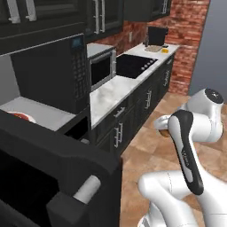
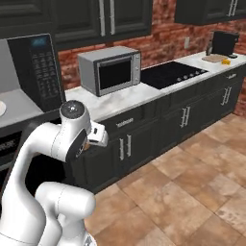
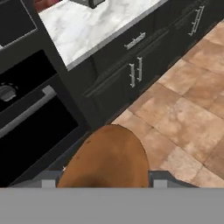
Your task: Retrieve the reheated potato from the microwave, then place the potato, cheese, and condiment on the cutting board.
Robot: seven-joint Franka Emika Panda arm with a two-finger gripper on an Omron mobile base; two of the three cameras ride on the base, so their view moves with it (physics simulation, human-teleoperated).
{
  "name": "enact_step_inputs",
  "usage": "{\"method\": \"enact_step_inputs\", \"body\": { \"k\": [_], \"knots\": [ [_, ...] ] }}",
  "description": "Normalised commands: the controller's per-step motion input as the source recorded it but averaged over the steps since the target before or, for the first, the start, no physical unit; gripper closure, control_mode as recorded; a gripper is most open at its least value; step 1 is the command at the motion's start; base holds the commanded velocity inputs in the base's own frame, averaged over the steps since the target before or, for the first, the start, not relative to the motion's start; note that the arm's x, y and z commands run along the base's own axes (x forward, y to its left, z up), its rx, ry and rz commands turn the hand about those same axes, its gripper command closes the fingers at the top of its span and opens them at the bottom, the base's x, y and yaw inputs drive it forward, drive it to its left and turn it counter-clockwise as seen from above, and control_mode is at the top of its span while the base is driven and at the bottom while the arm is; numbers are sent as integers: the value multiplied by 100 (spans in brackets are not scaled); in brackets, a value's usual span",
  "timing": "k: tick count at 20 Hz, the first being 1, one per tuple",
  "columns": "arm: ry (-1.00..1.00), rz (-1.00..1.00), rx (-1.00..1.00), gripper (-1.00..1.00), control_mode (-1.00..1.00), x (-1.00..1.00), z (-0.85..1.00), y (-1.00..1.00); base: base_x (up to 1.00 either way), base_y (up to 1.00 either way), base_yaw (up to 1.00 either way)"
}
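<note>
Gripper (image 3: 104,186) clamped on the brown potato (image 3: 107,159) — held over the tile floor (image 3: 183,113), black oven (image 3: 30,122) at 10 o'clock

Glossy white rounded arm (image 1: 195,133), dark joint bands, round grey caps.
</note>
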Motion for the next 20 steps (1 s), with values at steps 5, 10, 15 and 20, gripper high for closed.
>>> {"method": "enact_step_inputs", "body": {
  "k": [5, 10, 15, 20],
  "knots": [
    [0, 0, 0, 100, 100, 0, 0, 0, 14, -19, -68],
    [0, 0, 0, 100, 100, 0, 0, 0, 52, -6, -37],
    [0, 0, 0, 100, 100, 0, 0, 0, 73, -10, -17],
    [0, 0, 0, 100, 100, 0, 0, 0, 77, -11, -13]
  ]
}}
